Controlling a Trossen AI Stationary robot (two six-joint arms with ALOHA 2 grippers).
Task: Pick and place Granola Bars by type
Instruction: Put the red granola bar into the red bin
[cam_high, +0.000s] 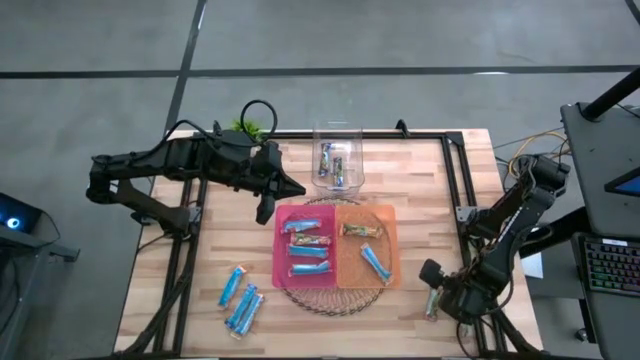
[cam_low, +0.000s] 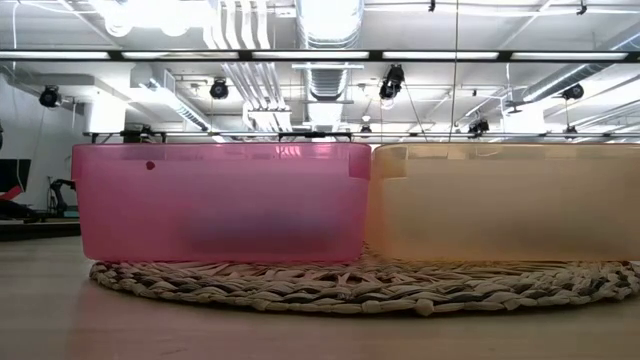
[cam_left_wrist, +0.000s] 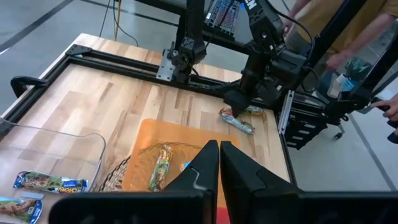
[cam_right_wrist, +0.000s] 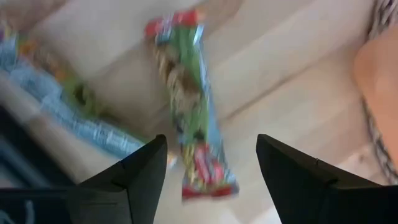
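Observation:
Granola bars are spread over the table. Several light blue ones lie in the pink bin (cam_high: 285, 250). A tan bar (cam_high: 360, 231) and a blue bar (cam_high: 376, 264) lie in the orange bin (cam_high: 388, 240). More bars sit in a clear container (cam_high: 337, 160). Three blue bars (cam_high: 240, 298) lie on the wood near the left near corner. My right gripper (cam_right_wrist: 210, 142) is open over the right near corner, with a green-and-red bar (cam_right_wrist: 189, 99) between its fingers and a light blue bar (cam_right_wrist: 74, 109) beside it. My left gripper (cam_left_wrist: 219, 149) is shut, in the air by the pink bin's far left corner.
Both bins stand side by side on a round woven mat (cam_high: 335, 298). A black metal frame (cam_high: 455, 190) runs along the table's edges. A green plant (cam_high: 250, 125) sits at the far edge. A person's hands (cam_left_wrist: 336, 59) show beyond the right edge.

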